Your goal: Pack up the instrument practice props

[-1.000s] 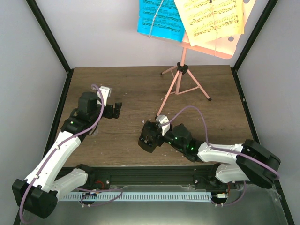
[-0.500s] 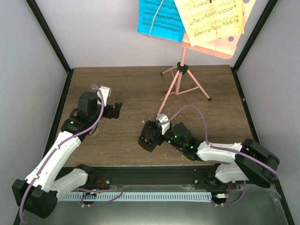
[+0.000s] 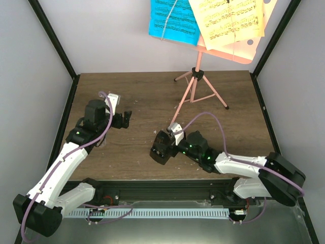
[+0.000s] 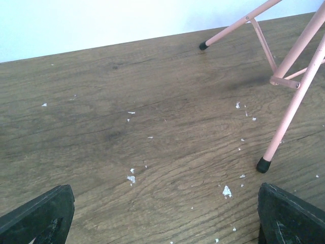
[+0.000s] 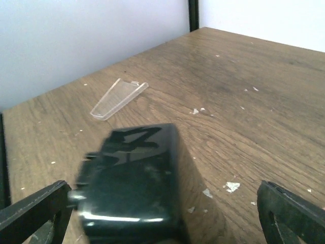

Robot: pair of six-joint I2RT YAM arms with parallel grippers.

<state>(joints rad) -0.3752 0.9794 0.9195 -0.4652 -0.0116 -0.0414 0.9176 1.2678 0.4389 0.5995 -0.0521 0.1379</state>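
Observation:
The salmon-pink music stand (image 3: 195,86) stands at the back right on thin tripod legs (image 4: 292,109). A blue sheet-music page (image 3: 172,20) and a yellow one (image 3: 231,18) rest on its perforated desk. The small black metronome (image 3: 158,152) lies on the table near the front middle, and it fills the lower middle of the right wrist view (image 5: 132,183). My right gripper (image 3: 161,145) is open, with one jaw on each side of the metronome and a gap to both. My left gripper (image 3: 126,118) is open and empty over bare wood at the left, left of the stand's legs.
A small clear plastic piece (image 5: 118,98) lies on the wood beyond the metronome. White flecks (image 4: 226,191) are scattered over the brown table (image 3: 147,96). Black frame posts and pale walls close in the sides and back.
My right gripper has stayed in place around the metronome. The left arm and the stand have not moved.

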